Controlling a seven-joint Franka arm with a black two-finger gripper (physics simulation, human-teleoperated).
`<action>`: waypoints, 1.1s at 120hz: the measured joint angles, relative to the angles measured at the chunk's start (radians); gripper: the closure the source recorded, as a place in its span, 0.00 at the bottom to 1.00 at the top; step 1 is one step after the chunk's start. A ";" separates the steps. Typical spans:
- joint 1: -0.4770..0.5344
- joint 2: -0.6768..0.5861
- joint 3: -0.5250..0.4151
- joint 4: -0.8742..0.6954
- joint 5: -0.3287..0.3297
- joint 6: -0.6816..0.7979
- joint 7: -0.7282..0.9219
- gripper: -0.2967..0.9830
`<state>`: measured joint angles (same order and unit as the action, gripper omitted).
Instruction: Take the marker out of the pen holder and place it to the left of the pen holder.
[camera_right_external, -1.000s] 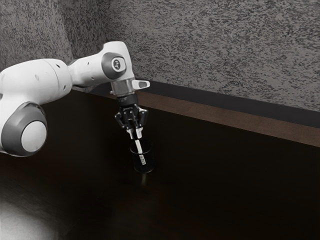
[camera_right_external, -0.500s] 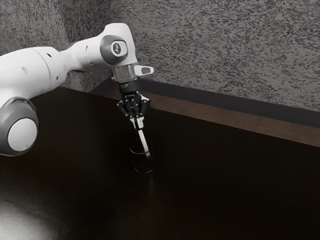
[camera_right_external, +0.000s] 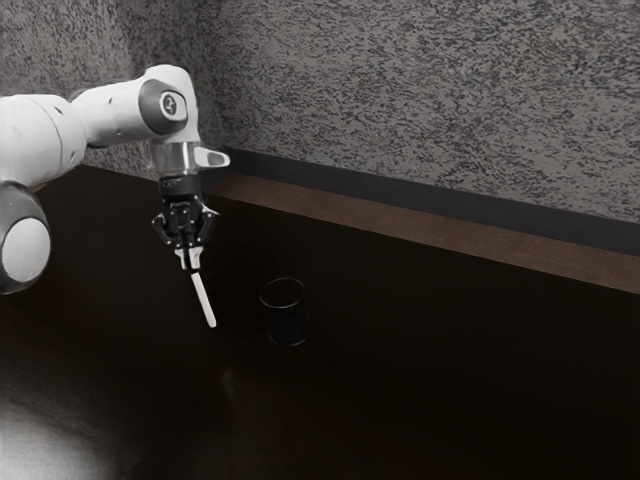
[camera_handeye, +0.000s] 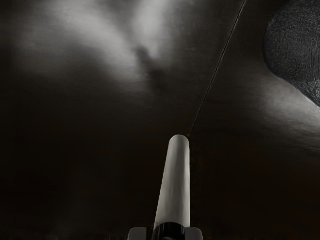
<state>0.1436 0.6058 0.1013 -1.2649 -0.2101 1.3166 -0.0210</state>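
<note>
At ten o'clock from the pen holder (camera_right_external: 286, 326), exterior view: gripper (camera_right_external: 190, 264), pointing down over the table (camera_right_external: 400, 390). Fingers narrow, pinched on the marker (camera_right_external: 204, 302) near its upper end, one on each side. Marker is out of the pen holder, hanging tilted, upper end toward eleven o'clock, lower end toward five. Lower end is at about nine o'clock from the pen holder, apart from it, and above the tabletop. Faint pale smudge (camera_right_external: 228, 381) on the table, roughly five-thirty from the marker's lower end, looks like a reflection. Pen holder upright on the table, dark, round rim. Arm (camera_right_external: 110, 112) comes in from between nine and ten o'clock of the exterior view. Bright glare (camera_right_external: 35, 445) on the table toward eight o'clock. Mottled grey wall (camera_right_external: 430, 100) toward twelve and one; brown floor strip (camera_right_external: 420, 235) runs between the wall's dark base band (camera_right_external: 400, 193) and the table.

Wrist view: marker's pale shaft reaches out from between the fingertips, rounded end away from the gripper, black part right at the fingertips. Dark, rounded, textured thing (camera_handeye: 297, 47) off beyond the marker's free end, identity unclear
</note>
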 joint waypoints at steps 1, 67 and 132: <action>-0.002 0.008 0.008 0.004 0.002 -0.007 0.000 0.82; -0.108 0.251 0.121 0.207 -0.120 0.012 0.008 0.71; -0.198 -0.368 0.068 -0.261 -0.052 0.200 0.083 0.37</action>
<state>-0.0547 0.2375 0.1693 -1.5254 -0.2621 1.5162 0.0615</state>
